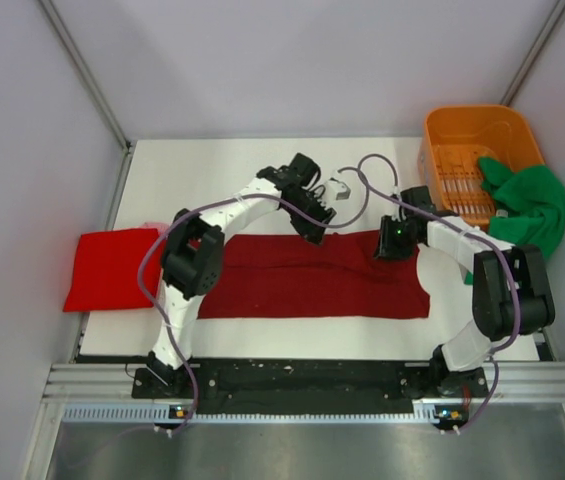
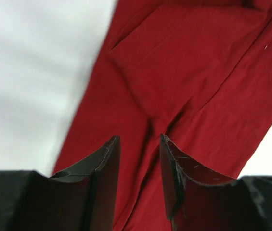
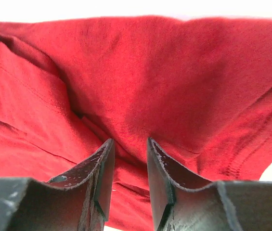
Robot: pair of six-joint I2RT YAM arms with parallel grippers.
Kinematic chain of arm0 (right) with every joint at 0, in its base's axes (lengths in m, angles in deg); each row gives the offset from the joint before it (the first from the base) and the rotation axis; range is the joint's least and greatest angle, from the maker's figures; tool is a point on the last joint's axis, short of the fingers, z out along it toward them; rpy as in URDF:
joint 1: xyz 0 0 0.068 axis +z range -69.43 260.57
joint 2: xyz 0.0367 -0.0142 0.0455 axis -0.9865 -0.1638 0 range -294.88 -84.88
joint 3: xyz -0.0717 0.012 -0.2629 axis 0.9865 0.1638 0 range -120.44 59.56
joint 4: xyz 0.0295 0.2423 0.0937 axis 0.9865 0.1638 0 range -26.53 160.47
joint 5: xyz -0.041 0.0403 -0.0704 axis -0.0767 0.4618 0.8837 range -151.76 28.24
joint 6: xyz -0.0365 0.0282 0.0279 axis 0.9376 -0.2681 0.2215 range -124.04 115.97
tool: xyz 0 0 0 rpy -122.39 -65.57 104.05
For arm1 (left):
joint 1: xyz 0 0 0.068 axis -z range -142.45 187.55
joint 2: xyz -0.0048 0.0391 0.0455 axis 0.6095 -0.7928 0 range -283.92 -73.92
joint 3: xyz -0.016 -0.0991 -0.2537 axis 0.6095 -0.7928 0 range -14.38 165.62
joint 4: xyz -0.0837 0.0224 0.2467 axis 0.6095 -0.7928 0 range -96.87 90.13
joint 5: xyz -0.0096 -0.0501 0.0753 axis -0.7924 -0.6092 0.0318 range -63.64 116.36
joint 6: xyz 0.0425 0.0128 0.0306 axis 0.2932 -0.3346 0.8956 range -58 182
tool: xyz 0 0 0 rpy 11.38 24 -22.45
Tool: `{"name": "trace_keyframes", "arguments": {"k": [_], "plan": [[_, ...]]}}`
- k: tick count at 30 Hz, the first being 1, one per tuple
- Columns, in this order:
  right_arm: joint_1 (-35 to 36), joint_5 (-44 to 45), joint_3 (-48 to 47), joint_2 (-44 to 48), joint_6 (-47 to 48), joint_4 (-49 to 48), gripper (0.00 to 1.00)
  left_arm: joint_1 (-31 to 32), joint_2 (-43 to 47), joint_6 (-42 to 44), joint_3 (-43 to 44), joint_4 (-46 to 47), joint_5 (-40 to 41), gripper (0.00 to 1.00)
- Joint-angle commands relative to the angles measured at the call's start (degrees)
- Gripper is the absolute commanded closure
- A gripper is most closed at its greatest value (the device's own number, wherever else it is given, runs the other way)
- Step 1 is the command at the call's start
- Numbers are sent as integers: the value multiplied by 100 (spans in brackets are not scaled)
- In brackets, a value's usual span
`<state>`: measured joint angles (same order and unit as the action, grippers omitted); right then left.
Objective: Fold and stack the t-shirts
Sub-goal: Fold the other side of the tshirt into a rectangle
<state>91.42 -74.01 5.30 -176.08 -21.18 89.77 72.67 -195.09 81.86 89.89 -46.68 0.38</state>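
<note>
Maroon t-shirt point(image 1: 302, 285) lies as a long band across the counter point(image 1: 222, 165), its long axis running side to side in front of both bases. My left hand point(image 1: 314, 230) hovers open above its far edge near the middle. My right hand point(image 1: 390, 245) is open over the cloth toward the right end, and creases lie below each pair of fingers. I judge the fold must come toward me, across the short axis.

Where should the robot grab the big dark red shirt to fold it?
Probably along its far long edge, coming from above, with both tools spaced apart. The dark maroon t-shirt lies flat in a long band, so only an edge lifts easily. The left tool and right tool are each still open over the cloth.
</note>
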Motion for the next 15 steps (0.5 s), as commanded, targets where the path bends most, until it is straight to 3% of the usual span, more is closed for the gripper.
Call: {"name": "trace_keyframes", "arguments": {"k": [1, 8, 11, 12, 15], "plan": [[5, -602, 135, 313, -192, -617, 66, 285, -284, -886, 199, 803, -610, 57], [-22, -1183, -155, -3, -447, -1066, 62, 312, -812, -1467, 234, 1341, -768, 53], [-31, -1315, -208, -205, -596, -1320, 62, 321, -953, -1459, 261, 1332, -812, 56], [-31, -1332, -225, -266, -632, -1382, 62, 321, -979, -1441, 243, 1315, -812, 59], [-31, -1499, -322, -451, -702, -1496, 62, 321, -944, -1362, 199, 1244, -882, 84]]}}
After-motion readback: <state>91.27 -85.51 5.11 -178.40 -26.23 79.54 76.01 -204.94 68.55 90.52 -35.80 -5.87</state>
